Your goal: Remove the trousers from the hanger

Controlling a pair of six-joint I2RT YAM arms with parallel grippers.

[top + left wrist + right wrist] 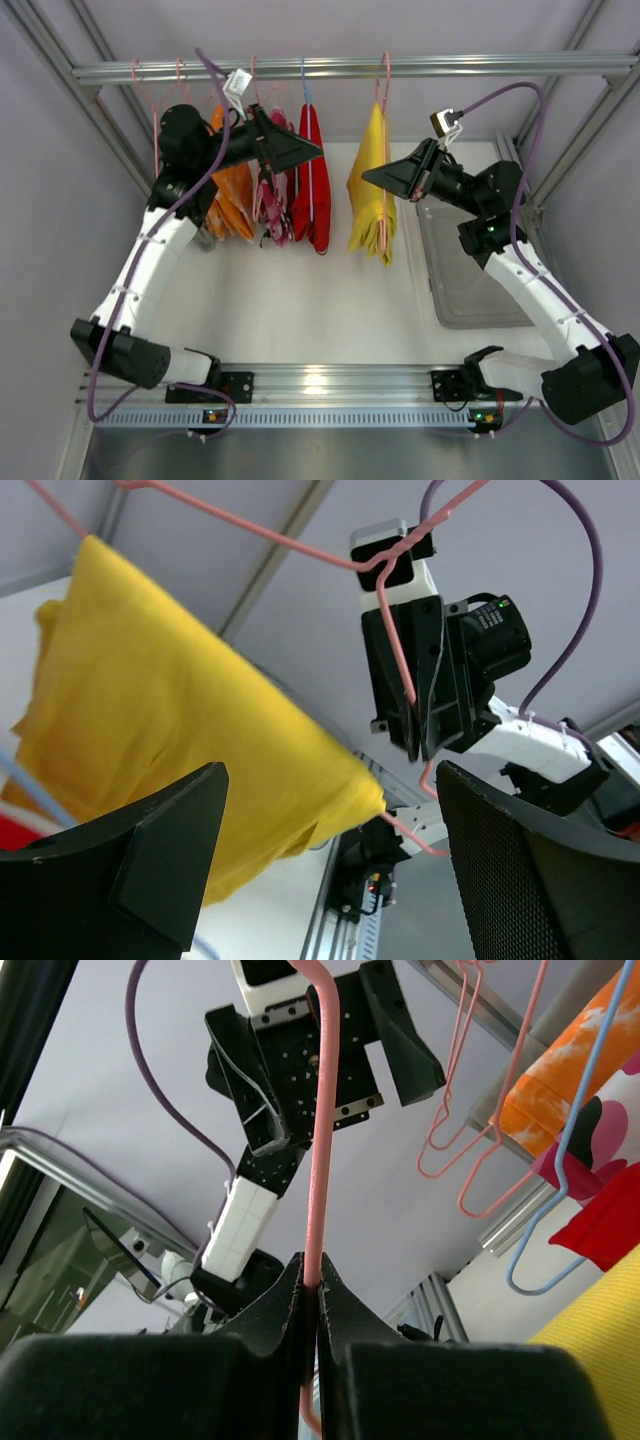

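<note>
Trousers (372, 190) draped on hanger (384, 90), hanging from rail (480, 67); other garments (312, 180) left; tray (470, 285) right, on bench (300, 300).

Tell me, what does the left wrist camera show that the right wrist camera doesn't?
Only the left wrist view: the yellow trousers draped in full over the pink hanger, beyond the open left gripper, and the right gripper seen from outside. Only the right wrist view: the right gripper shut on the hanger wire up close, plus empty pink hangers, a blue hanger and an orange-and-white garment. Both: the pink hanger and some of the trousers.
</note>
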